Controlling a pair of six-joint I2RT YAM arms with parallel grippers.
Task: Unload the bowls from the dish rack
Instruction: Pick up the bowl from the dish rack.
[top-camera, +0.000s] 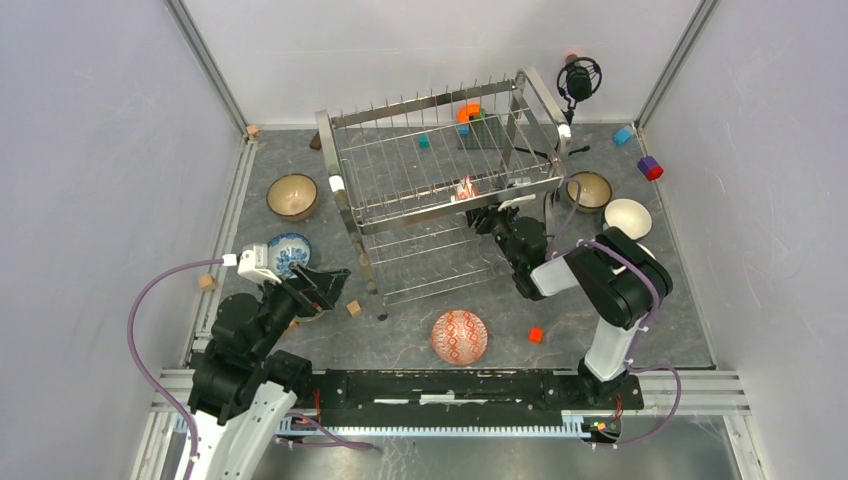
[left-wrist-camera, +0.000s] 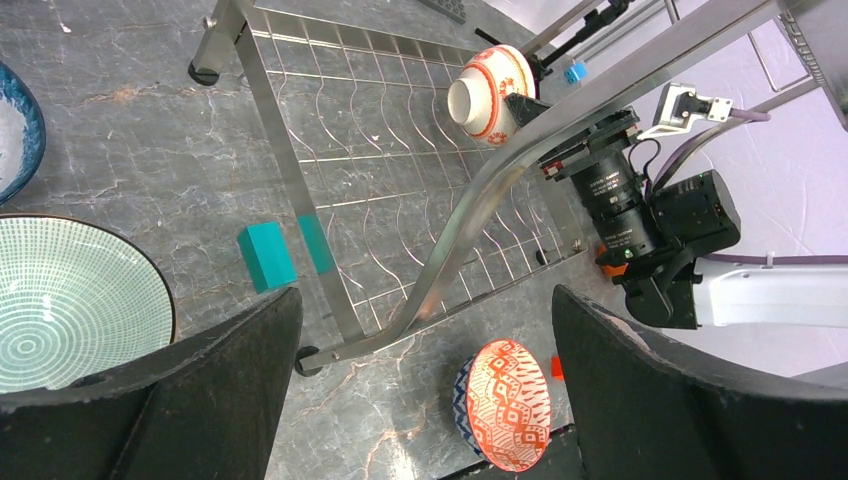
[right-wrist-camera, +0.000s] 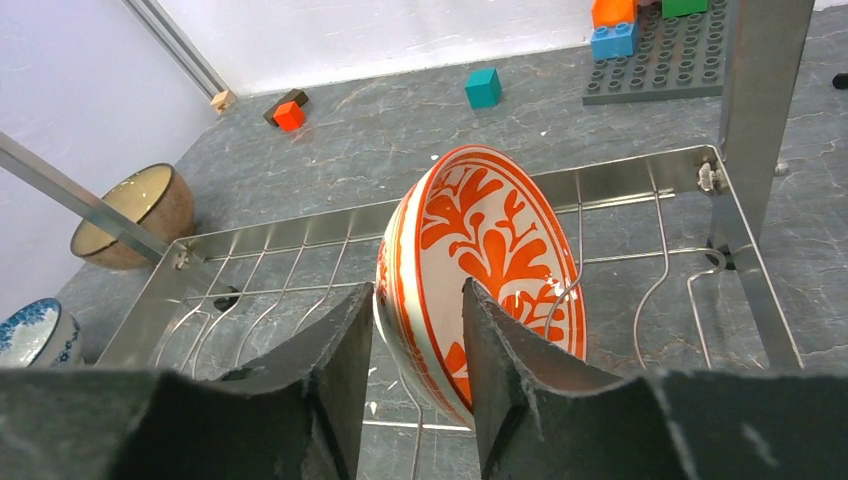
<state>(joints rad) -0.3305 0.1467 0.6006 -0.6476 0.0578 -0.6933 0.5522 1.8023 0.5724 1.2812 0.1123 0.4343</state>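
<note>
The steel dish rack (top-camera: 440, 170) stands mid-table. A red-and-white floral bowl (top-camera: 466, 188) stands on edge in its lower tier; it also shows in the right wrist view (right-wrist-camera: 490, 250) and the left wrist view (left-wrist-camera: 490, 90). My right gripper (right-wrist-camera: 418, 290) reaches into the rack (right-wrist-camera: 640, 180) and is closing on this bowl's rim, one finger inside and one outside. My left gripper (left-wrist-camera: 425, 300) is open and empty, left of the rack's front leg (top-camera: 325, 285). A pale green bowl (left-wrist-camera: 60, 300) sits by it.
On the table are a brown bowl (top-camera: 292, 196), a blue-and-white bowl (top-camera: 288, 250), an orange patterned bowl (top-camera: 459, 336), another brown bowl (top-camera: 590, 190) and a white bowl (top-camera: 627, 217). Small blocks lie scattered, including a red one (top-camera: 536, 335). A microphone (top-camera: 578, 78) stands back right.
</note>
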